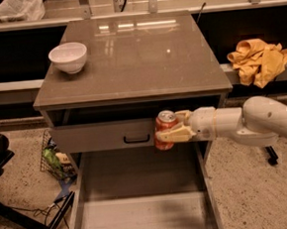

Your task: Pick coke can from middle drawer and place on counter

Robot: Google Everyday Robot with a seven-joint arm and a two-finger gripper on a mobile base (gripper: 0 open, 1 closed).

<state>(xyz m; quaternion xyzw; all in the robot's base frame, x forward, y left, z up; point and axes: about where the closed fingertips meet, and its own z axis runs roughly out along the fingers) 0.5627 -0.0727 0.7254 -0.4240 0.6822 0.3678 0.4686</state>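
Pincer [167, 130] is clamped on the upright can [165, 127], holding it above the open drawer [141, 217], just under the front edge of the tabletop [129, 63].

Cream gripper [171, 129] clasps red-orange coke can [164, 123] below grey-brown counter [129, 58].

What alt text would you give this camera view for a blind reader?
A robot arm's pincer holds a coke can upright above the open middle drawer, just below the level of the counter. A white bowl sits on the counter.
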